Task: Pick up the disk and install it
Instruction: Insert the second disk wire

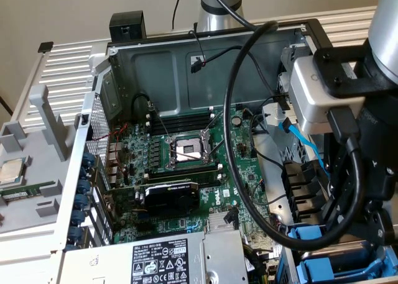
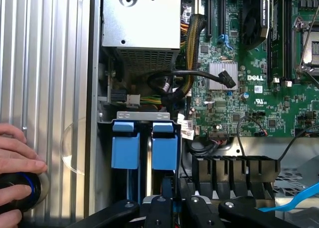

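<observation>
The disk (image 2: 164, 147) stands on edge in the case's drive bay, and its blue carrier end sits beside a second blue carrier (image 2: 124, 147). My gripper (image 2: 174, 204) hangs just over the bay at the disk's near end, its black fingers (image 2: 158, 204) close together with a sliver of blue carrier pinched between them. In the exterior view the arm's wrist (image 1: 323, 91) hides the gripper, and the blue carriers (image 1: 336, 271) show below it at the exterior view's lower right.
The open case holds the motherboard (image 1: 186, 166), a power supply (image 2: 142, 23) and a black cable bundle (image 2: 199, 78) next to the bay. A person's hand (image 2: 15, 158) rests on a black-and-blue round object (image 2: 20, 188) on the ribbed panel. A CPU chip (image 1: 11, 171) lies outside the case.
</observation>
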Robot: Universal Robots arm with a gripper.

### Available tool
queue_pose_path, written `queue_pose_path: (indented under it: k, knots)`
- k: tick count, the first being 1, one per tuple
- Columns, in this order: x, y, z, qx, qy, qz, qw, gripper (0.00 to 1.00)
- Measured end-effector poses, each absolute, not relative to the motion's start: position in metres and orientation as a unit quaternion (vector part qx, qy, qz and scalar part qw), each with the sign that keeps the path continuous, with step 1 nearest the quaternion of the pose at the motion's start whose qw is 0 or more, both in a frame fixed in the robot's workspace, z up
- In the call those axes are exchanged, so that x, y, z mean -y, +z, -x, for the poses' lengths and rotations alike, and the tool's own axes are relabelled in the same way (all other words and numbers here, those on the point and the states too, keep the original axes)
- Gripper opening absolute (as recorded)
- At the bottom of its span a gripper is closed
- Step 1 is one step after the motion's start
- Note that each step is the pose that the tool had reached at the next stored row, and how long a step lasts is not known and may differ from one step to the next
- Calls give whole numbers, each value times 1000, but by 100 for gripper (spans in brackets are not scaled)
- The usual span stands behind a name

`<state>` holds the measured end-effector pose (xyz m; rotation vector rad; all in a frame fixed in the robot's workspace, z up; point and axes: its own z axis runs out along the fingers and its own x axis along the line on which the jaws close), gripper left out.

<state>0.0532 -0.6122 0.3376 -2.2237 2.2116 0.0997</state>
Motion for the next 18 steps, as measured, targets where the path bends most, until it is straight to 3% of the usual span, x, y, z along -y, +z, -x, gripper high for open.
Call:
queue_pose_path:
  k: [18]
  knots:
    - [612, 337, -53, -705, 32, 709, 2, 16]
